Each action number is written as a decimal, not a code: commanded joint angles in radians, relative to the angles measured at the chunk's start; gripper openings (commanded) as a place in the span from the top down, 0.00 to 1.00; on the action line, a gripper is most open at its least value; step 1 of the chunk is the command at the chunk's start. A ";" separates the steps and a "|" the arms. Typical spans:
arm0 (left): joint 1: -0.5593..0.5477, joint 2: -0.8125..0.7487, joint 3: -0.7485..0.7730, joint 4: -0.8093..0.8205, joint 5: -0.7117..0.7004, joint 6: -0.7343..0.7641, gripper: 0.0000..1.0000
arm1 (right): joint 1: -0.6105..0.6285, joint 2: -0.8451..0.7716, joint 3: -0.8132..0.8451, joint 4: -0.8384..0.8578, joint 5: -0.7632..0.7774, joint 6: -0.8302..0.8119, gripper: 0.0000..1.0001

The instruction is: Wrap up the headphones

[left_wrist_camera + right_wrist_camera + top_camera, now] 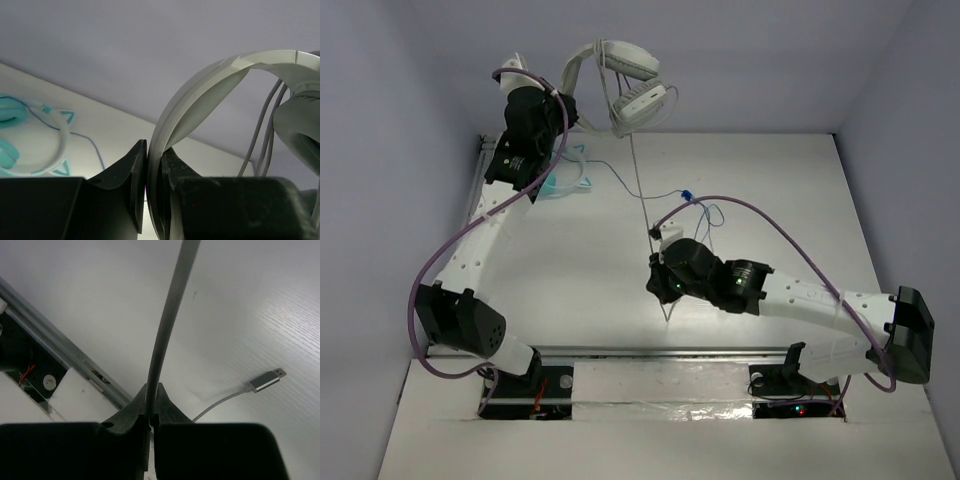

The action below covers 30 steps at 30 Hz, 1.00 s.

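Over the far edge of the table [770,200], the headphones [625,75] hung up in the air by the back wall, white headband arched and earcups dangling. By my reading, the wrap was only in its early going. The left wrist view showed a couple of grey strands running beside an earcup. Whether those were finished turns, I could not tell.

What was plainly left was the long cable [638,170]. It ran in a taut, straight line from the headphones down to mid-table, none of that length gathered in. The small teal headphones [565,180] lay on the table near the left arm, out of the play.

Now the tools. The left gripper [154,155] was pinched tight on the headband [200,95], jaws nearly together with only the band's thickness between them. It carried the whole set.

The right gripper [151,400] was clamped just as narrowly on the cable [170,315], the cord rising straight up out of its closed jaws. Past it, the loose tail curled off to the USB plug [265,380], lying flat on the table.
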State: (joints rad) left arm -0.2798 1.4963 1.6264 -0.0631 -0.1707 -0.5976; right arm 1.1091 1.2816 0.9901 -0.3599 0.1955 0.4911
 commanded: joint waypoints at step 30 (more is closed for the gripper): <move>-0.403 -0.275 -0.557 -0.176 -0.242 0.464 1.00 | 0.026 -0.014 0.458 -0.491 0.558 -0.229 1.00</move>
State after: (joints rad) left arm -0.6788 1.2903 1.0809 -0.2836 -0.4187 -0.1314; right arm 1.1400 1.2858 1.4036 -0.8413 0.6498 0.2863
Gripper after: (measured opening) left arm 0.102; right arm 0.057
